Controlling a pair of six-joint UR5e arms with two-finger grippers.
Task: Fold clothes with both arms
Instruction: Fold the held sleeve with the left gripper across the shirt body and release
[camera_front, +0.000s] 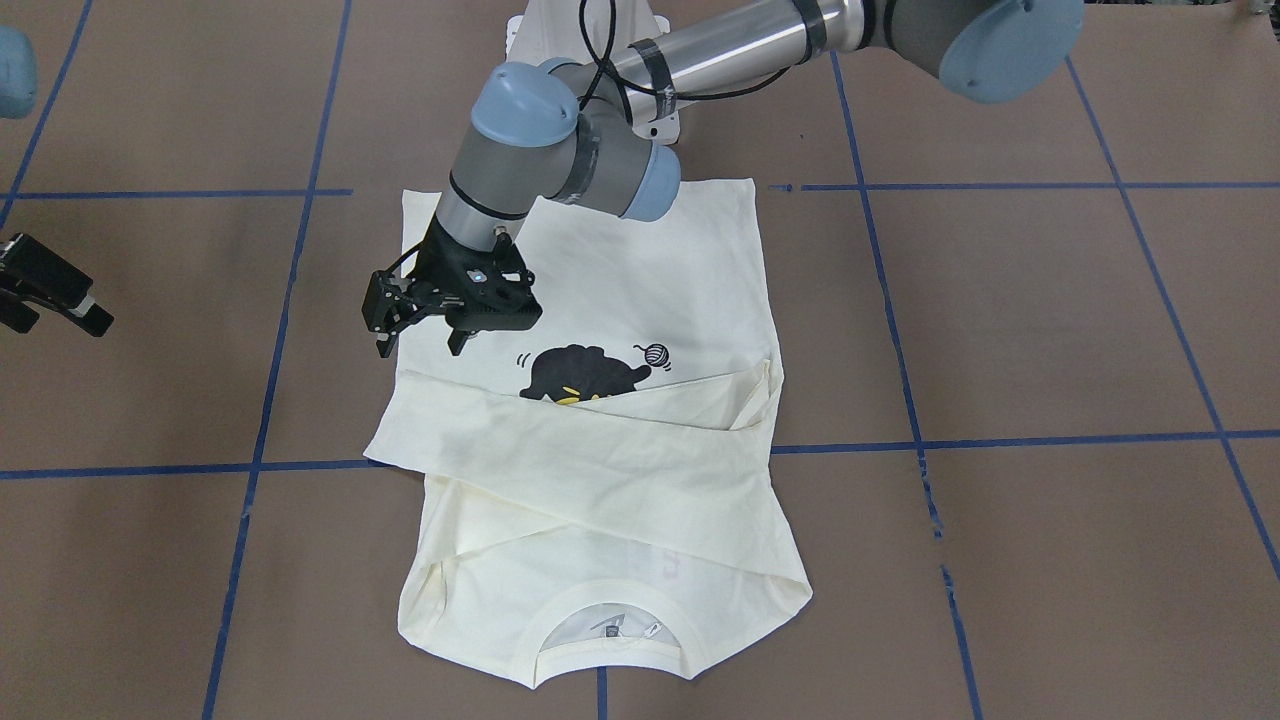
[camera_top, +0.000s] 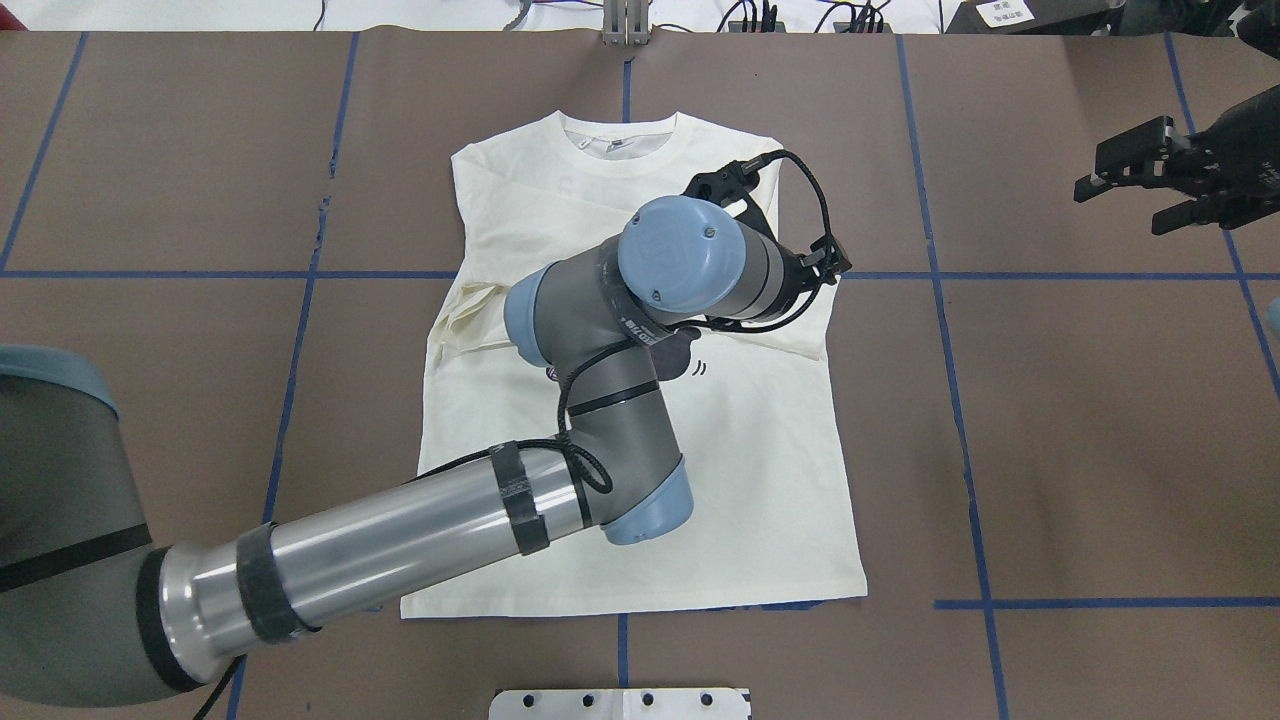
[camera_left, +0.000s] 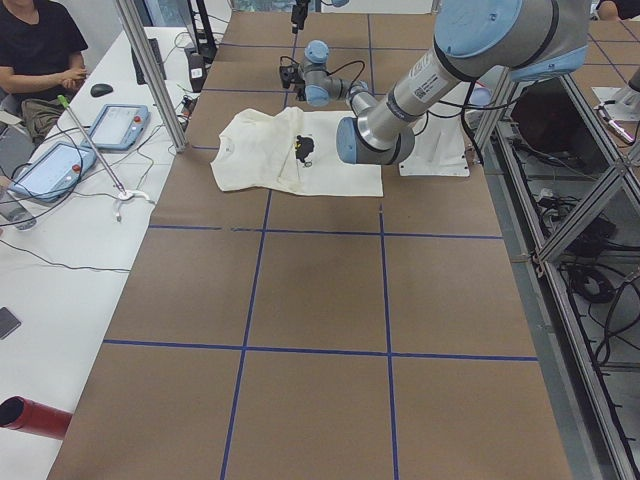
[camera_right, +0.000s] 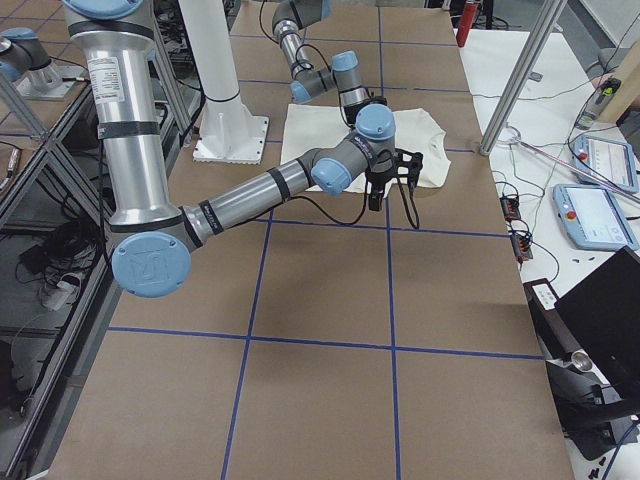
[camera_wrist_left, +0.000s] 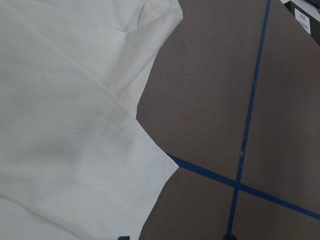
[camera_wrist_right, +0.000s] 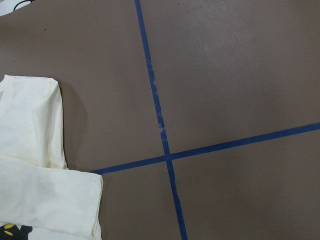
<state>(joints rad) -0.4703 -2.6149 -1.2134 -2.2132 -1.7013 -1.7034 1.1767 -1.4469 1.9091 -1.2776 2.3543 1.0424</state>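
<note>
The cream T-shirt (camera_front: 600, 480) lies flat on the table with its print side up, collar towards the far side from the robot. Both sleeves are folded across the chest, and the upper one covers the bottom of the black cat print (camera_front: 590, 372). My left gripper (camera_front: 420, 345) hangs open and empty just above the shirt's side edge, by the folded sleeve's cuff (camera_wrist_left: 162, 165). My right gripper (camera_top: 1115, 180) is open and empty, well off to the side of the shirt over bare table. The right wrist view shows the shirt's edge (camera_wrist_right: 45, 195).
Blue tape lines (camera_top: 960, 420) divide the brown table top. The white pedestal base (camera_top: 620, 703) stands at the robot's side of the table. An operator (camera_left: 40, 50), tablets (camera_left: 55, 165) and cables are on the side bench, beside metal frame posts (camera_left: 150, 70).
</note>
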